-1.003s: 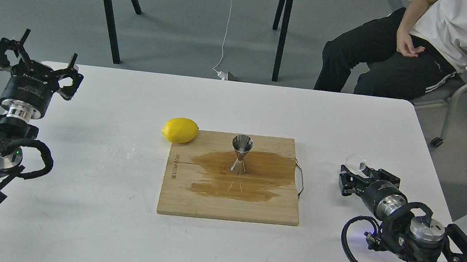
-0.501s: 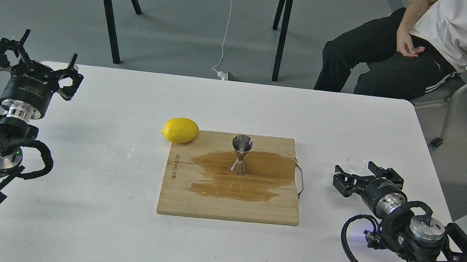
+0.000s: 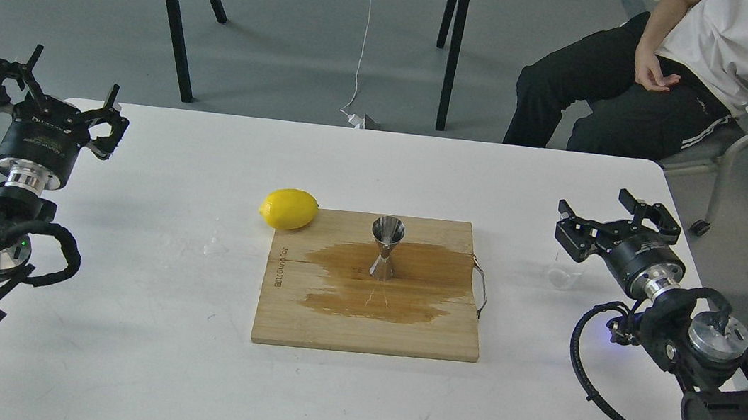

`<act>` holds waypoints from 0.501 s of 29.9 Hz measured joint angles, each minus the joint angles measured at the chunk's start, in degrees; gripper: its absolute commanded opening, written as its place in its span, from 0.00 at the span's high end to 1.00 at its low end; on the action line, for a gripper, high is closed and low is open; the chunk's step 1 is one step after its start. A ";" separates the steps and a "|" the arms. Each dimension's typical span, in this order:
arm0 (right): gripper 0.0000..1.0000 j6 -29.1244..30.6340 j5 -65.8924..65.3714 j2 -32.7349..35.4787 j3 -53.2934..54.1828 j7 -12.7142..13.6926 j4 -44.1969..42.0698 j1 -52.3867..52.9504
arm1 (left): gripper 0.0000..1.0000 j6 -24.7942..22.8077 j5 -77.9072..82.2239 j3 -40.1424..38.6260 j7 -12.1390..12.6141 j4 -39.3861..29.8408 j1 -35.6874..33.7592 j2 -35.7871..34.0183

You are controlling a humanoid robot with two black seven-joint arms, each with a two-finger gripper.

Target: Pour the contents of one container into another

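The steel jigger (image 3: 386, 248) stands upright on the wooden cutting board (image 3: 304, 315), in the middle of a wet brown stain. The small clear glass cup (image 3: 563, 276) rests on the white table right of the board, faint against the surface. My right gripper (image 3: 619, 217) hovers open just above and behind the cup, holding nothing. My left gripper (image 3: 52, 98) is open at the table's far left edge, far from both containers.
A lemon (image 3: 288, 208) lies at the board's top left corner. The board has a metal handle (image 3: 480, 289) on its right side. A seated person (image 3: 684, 70) is behind the table at the right. A black-legged table (image 3: 177, 14) stands beyond.
My right gripper opened, let go of the glass cup, and rose up and back. The cup now stands on the table. The left arm shifted slightly.
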State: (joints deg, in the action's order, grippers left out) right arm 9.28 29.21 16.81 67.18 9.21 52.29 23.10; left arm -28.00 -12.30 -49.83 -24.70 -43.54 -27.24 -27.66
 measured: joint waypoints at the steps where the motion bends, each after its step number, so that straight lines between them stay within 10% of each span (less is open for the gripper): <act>1: 0.01 0.66 -0.33 0.69 -0.06 0.00 0.00 0.82 | 0.00 0.00 0.00 0.00 0.00 -0.01 0.00 -0.02; 15: 0.00 9.72 -8.44 3.04 -0.23 -0.73 -3.41 12.32 | 0.00 0.00 -0.02 -0.26 0.21 0.04 -0.35 0.03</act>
State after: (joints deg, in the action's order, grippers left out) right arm 19.00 20.77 19.84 66.95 8.49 48.88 35.42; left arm -28.00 -12.32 -50.10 -24.49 -43.50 -27.60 -27.63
